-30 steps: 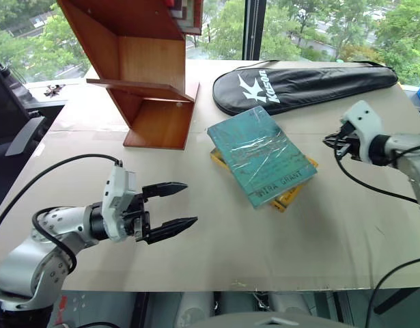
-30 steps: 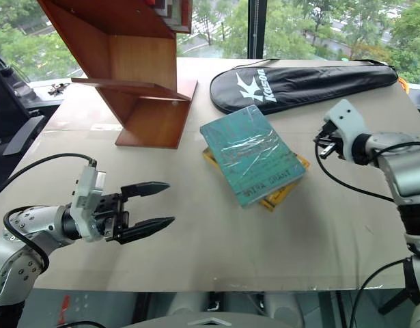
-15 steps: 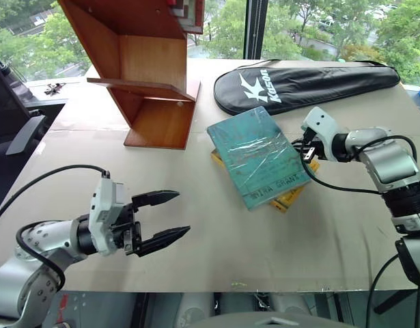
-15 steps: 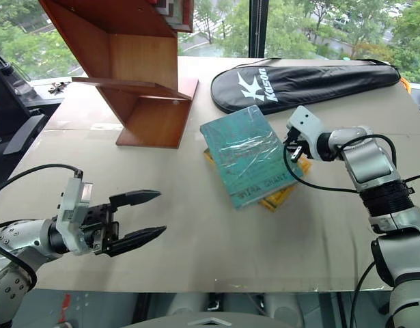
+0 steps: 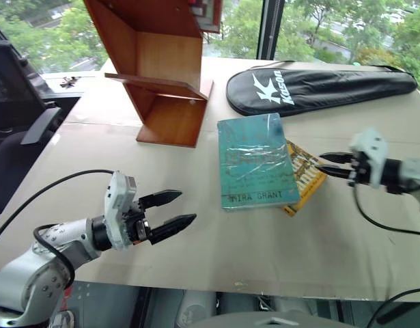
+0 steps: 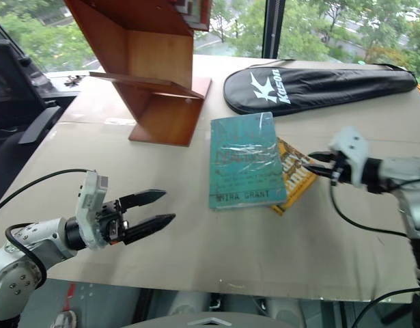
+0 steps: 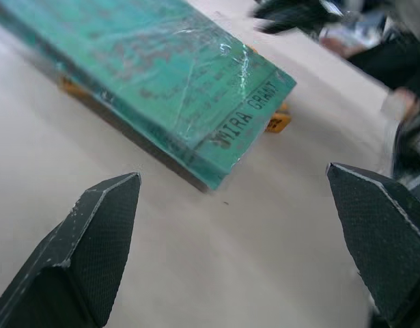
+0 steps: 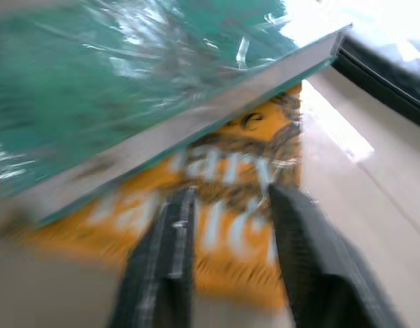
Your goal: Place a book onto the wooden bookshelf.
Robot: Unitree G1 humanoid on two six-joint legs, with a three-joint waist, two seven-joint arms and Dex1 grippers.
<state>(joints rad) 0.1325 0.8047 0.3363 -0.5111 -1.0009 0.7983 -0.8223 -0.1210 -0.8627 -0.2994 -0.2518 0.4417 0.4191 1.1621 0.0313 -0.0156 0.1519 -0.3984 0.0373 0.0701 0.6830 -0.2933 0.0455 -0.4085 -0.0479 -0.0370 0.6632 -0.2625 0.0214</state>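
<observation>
We see the teal-green "MIRA GRANT" book lying flat near the middle of the desk, its plastic wrap glinting. It rests partly on top of a smaller yellow book, which sticks out from under its right side. The reddish-brown wooden bookshelf stands toward the desk's far left corner, well apart from the book, its slanted boards rising out of a boxy base. A black racket bag lies along the desk's far edge, beyond both books.

Our left gripper hovers over the near left part of the desk, its two black fingers spread wide and holding nothing; it points toward the book's near edge, still clearly short of it. In the left wrist view the book's lettered corner sits between and beyond the two fingertips.

Our right gripper hangs just beside the yellow book's right edge, near the desk's right side. Its fingers stand partly apart, with nothing between them; whether they touch the yellow cover we cannot tell.
</observation>
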